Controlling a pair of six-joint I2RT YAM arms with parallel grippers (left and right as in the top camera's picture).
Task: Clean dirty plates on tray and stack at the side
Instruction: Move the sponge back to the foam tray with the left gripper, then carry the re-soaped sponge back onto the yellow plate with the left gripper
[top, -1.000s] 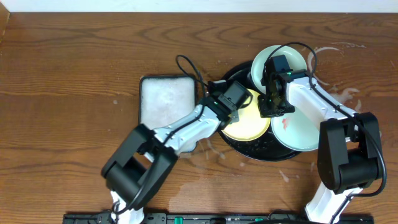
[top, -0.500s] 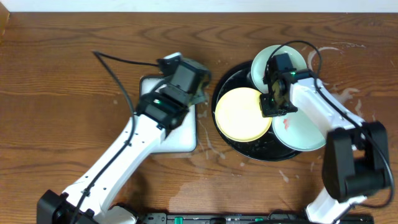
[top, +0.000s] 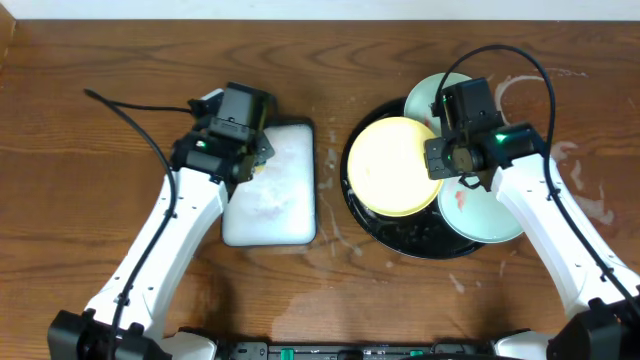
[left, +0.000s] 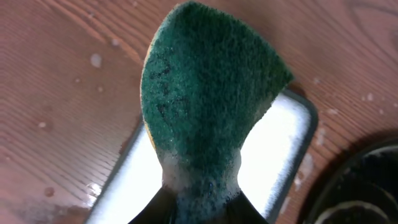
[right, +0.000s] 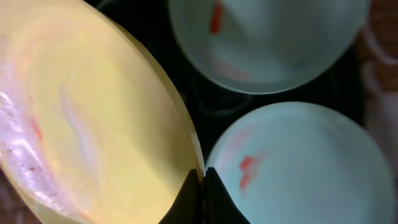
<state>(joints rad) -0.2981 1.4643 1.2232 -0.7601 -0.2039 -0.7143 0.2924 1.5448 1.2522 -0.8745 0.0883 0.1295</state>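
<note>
Centre-right: yellow plate (top: 390, 165) over black tray (top: 405, 240); right end effector (right: 202, 177) clamped on its thin rim. Likely light, rigid, soapy-slippery: hold rim. Upper left: left end effector (left: 199, 202) clamps green sponge (left: 205, 93).

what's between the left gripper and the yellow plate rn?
Overhead view: from left gripper to yellow plate lie the white foam tray, a strip of bare table, then the black tray's rim.

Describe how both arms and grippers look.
The left arm and right arm have white links and black joint housings. A thin black cable arcs to each wrist, where a green light glows. The left gripper and right gripper have black fingers.
</note>
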